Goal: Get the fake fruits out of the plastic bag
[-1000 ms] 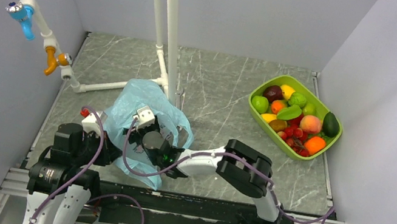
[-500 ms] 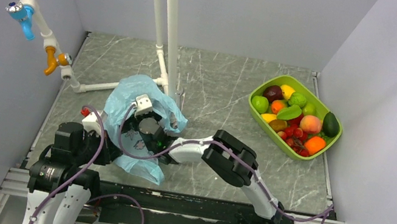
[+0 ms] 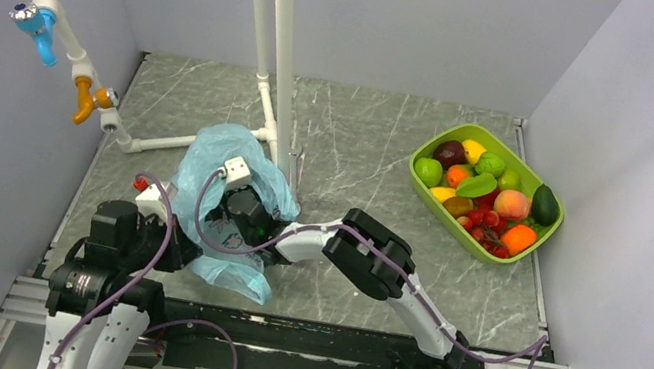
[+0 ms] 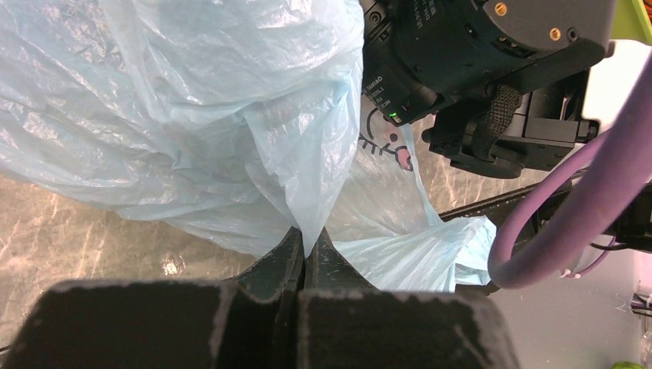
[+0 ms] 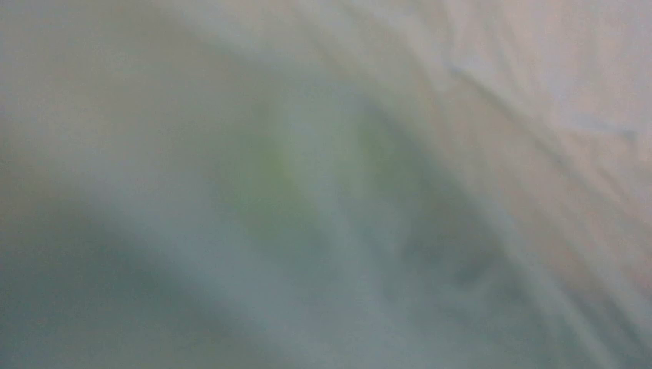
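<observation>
**Top view:** the plastic bag (image 3: 216, 160) is seen crumpled on the table (image 3: 361, 140). The right arm (image 3: 372, 253) is buried in the bag's mouth and the left arm (image 3: 116, 234) is at its near-left edge. Fake fruits (image 3: 483, 187) are piled in a lime-green tray (image 3: 425, 194) well to the bag's right.

**Left wrist:** a fold of the bag is pinched tight between the left fingers (image 4: 284, 257).

**Right wrist:** only blurred pale film and 1 green smear (image 5: 269, 165) are shown, so the right fingers' spread cannot be told.

A search inside the bag is judged to be in hand. Next, a fruit must be gripped and lifted clear without the film being snagged.
</observation>
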Controlling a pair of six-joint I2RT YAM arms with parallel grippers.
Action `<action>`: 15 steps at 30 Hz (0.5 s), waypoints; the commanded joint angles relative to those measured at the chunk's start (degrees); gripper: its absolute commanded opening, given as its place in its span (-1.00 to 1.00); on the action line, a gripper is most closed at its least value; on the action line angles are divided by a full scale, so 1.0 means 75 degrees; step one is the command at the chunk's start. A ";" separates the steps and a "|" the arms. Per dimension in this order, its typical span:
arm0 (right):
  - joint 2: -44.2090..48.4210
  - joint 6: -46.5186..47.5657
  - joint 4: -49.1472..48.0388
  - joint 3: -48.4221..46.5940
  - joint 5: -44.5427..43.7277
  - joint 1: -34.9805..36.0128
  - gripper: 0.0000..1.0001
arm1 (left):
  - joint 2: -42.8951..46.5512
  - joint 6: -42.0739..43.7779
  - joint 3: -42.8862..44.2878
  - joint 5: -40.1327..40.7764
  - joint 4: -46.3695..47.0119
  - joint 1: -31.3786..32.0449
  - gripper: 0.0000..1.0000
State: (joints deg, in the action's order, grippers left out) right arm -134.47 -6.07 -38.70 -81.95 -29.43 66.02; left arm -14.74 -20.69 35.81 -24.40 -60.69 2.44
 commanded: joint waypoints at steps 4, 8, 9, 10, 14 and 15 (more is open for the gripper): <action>0.0303 0.0182 -0.0347 -0.0049 0.0655 -0.0048 0.39 | -0.0074 0.0045 -0.0017 -0.0155 0.0146 -0.0066 -1.00; 0.0569 0.0382 -0.0560 0.0204 0.0741 -0.0049 -0.03 | -0.0108 0.0049 -0.0017 -0.0167 0.0146 -0.0071 -1.00; 0.0663 0.0436 -0.0568 0.0254 0.0727 -0.0041 -0.15 | -0.0114 0.0051 -0.0017 -0.0168 0.0156 -0.0069 -1.00; 0.0728 0.0457 -0.0588 0.0328 0.0716 -0.0045 -0.25 | -0.0109 0.0051 -0.0017 -0.0178 0.0158 -0.0070 -1.00; 0.1255 0.0414 -0.0758 0.0879 0.0711 -0.0038 -0.60 | -0.0120 0.0053 -0.0025 -0.0180 0.0159 -0.0075 -1.00; 0.1399 0.0409 -0.0763 0.1002 0.0716 -0.0027 -0.64 | -0.0117 0.0051 -0.0020 -0.0180 0.0161 -0.0068 -1.00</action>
State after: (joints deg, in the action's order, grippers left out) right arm -131.04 -3.62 -40.16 -77.32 -24.84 65.87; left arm -14.92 -20.69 35.79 -24.62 -60.71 2.22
